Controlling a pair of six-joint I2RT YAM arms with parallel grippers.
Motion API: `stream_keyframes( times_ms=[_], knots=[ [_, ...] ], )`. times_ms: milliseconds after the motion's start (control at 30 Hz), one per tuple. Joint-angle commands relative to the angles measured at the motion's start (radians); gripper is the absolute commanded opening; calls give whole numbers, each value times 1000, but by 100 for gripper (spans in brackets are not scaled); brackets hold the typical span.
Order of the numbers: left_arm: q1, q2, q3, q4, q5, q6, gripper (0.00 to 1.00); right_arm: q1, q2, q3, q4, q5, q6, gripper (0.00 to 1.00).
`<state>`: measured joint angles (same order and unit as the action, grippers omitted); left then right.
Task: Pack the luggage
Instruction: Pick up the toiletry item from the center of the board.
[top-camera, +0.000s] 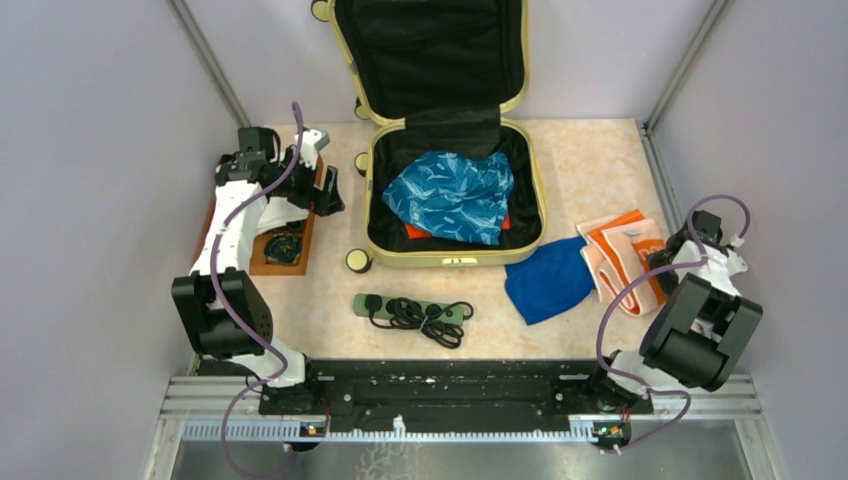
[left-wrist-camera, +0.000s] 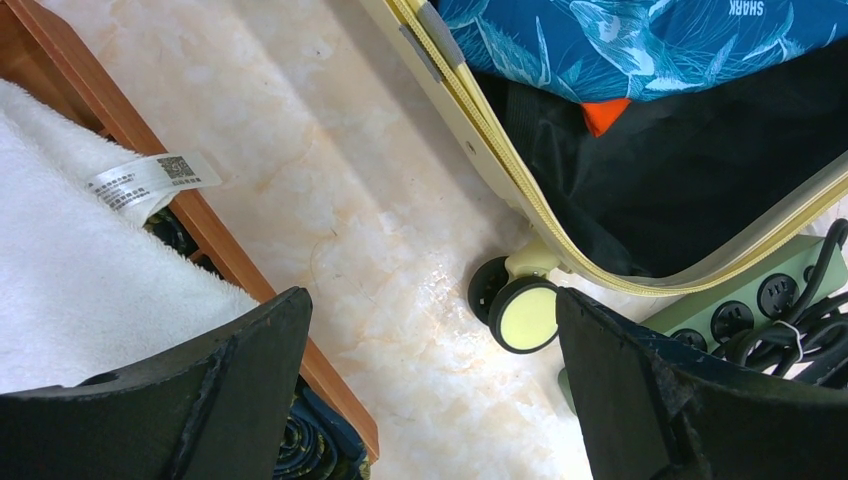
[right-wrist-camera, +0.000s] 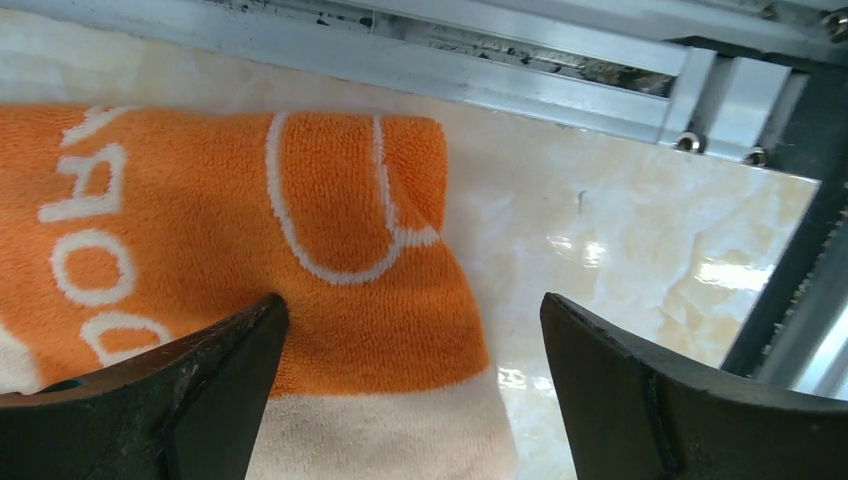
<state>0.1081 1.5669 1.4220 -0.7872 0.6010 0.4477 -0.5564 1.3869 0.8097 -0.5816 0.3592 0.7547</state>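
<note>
Overhead, upper middle of frame: luggage (top-camera: 452, 259) lying open on the table (top-camera: 600, 160), lid leaning back against the rear wall, probably to leave the lower half free for loading from above. Inside, a patterned blue cloth (top-camera: 450, 195) heaped over something orange (top-camera: 413, 232). Black lining bare along the lower and right edges, so room left for more.

Right of centre: folded orange towel (top-camera: 625, 255) touching a plain blue cloth (top-camera: 548, 280), both just beside the luggage's lower right corner, likely staged for packing.

Left side: open wooden box holding a white towel (left-wrist-camera: 80, 280) with a label.

Lower middle: green power strip (top-camera: 410, 310) with its black cord coiled on top, near the front rim but apart from it.

Left gripper (left-wrist-camera: 430, 300): fingers spread wide, nothing between them, hovering over bare table between the box's edge and a luggage wheel (left-wrist-camera: 525, 315).

Right gripper (right-wrist-camera: 412, 305): likewise spread wide and empty, poised over the orange towel's corner, seemingly lined up for a pick. Tight quarters there: metal rail and side wall close behind. Freest path to the luggage, by judgement, up and to the left across the blue cloth.
</note>
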Motion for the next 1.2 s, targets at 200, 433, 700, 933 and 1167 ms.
stream_keyframes(
  times_ms=[200, 433, 700, 933, 1167],
  knots=[
    [-3, 4, 20, 5, -6, 8, 98, -7, 156, 58, 123, -60, -3, 96],
    [-4, 2, 21, 4, -21, 9, 98, -7, 229, -9, 206, -70, 13, 81],
    [-4, -11, 12, 1, -29, 17, 98, -7, 227, -53, 246, -86, 25, 32],
    [-4, -12, 21, 0, -14, 7, 98, -4, 92, 10, 198, -119, 31, 0],
    [-4, -27, 8, 3, -11, 7, 98, 113, -41, 167, 151, -109, 37, 0]
  ],
)
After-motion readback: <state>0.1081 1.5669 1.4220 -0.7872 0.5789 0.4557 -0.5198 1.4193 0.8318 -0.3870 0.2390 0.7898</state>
